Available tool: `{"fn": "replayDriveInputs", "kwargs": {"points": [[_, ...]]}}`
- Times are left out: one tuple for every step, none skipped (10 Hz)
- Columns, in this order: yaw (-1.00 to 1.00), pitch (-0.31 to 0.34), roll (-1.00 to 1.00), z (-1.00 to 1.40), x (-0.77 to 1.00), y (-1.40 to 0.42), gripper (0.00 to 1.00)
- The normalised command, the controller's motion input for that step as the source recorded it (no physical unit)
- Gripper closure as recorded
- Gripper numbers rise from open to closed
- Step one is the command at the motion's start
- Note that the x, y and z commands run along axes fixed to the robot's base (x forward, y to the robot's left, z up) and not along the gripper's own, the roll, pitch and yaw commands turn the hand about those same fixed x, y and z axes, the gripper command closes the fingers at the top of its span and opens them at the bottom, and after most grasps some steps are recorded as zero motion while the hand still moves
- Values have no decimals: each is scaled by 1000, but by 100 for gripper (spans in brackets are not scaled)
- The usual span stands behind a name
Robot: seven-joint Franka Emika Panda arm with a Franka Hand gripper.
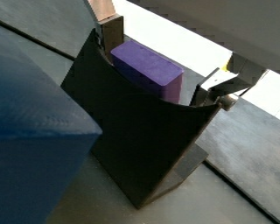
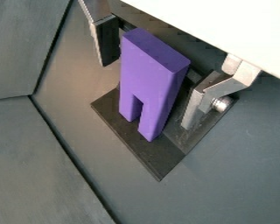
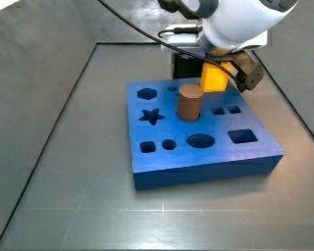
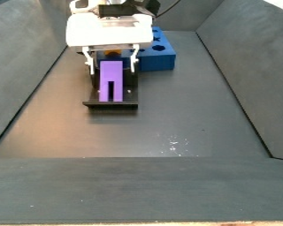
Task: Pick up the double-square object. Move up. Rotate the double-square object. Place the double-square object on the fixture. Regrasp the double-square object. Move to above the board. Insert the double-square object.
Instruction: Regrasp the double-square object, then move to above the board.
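Lavender slotted plastic double-square object (image 2: 152, 83) leans on the dark bracket fixture (image 2: 136, 144), centre of a wrist view. I judge it light, rigid, slick; I'd pinch its flat side faces. Gripper (image 2: 154, 74) straddles it, silver fingers (image 2: 199, 103) beside each face; they are open, not clamping. A side view shows the thick blue holed board (image 3: 199, 147), frame centre.

We get both wrist views close above the fixture (image 1: 130, 131), looking steeply down past the tool (image 2: 166, 83). A side view looks down over the board (image 3: 199, 132) toward the tool behind it; another faces along the bench (image 4: 179, 124). All share the fixture.
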Motion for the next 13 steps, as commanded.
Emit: {"fn": "replayDriveInputs", "kwargs": {"points": [[7, 20, 69, -197, 20, 8, 0], [7, 20, 68, -197, 20, 7, 0], [0, 0, 0, 0, 0, 0, 100], [-82, 102, 214, 1000, -238, -208, 100], [-78, 95, 199, 1000, -238, -210, 100], [-48, 73, 147, 1000, -231, -200, 100], [-22, 57, 86, 1000, -219, -183, 100], [-3, 58, 36, 1000, -212, -177, 100], [5, 65, 6, 1000, -204, -168, 100], [9, 71, -20, 1000, -195, -159, 100], [21, 73, -40, 1000, -183, -147, 100], [30, 72, -45, 1000, -178, -140, 100], [42, 60, -44, 1000, -169, -129, 100]]}}
